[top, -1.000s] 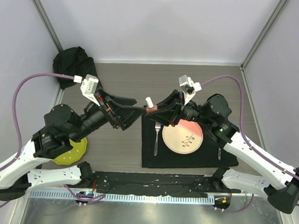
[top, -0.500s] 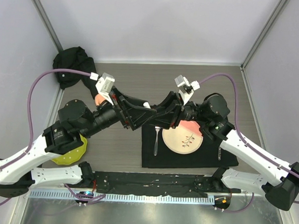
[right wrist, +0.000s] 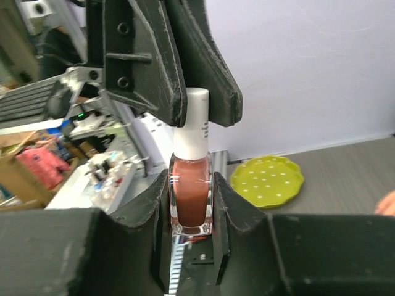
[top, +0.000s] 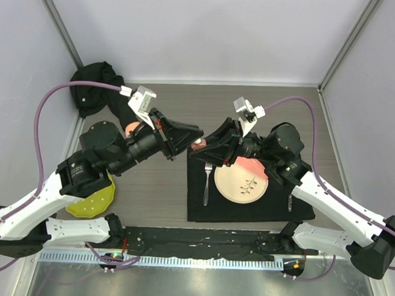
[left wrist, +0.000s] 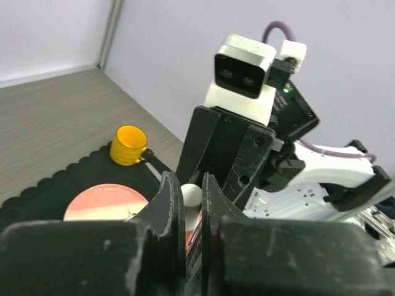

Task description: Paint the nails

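Uncapping the polish; no painting yet.
Mannequin hand (top: pixel 130 127) lies near the table's (top: pixel 150 192) far-left corner, nails hidden; right gripper (right wrist: pixel 191 185) clamps the polish bottle (right wrist: pixel 191 200), left gripper (right wrist: pixel 200 114) pinches its white cap (right wrist: pixel 195 132). Next, I judge: twist, lift.

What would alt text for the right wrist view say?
A bottle of reddish-brown nail polish stands clamped in the right gripper, while the left gripper pinches its white cap from above. A yellow-green dotted plate lies behind.
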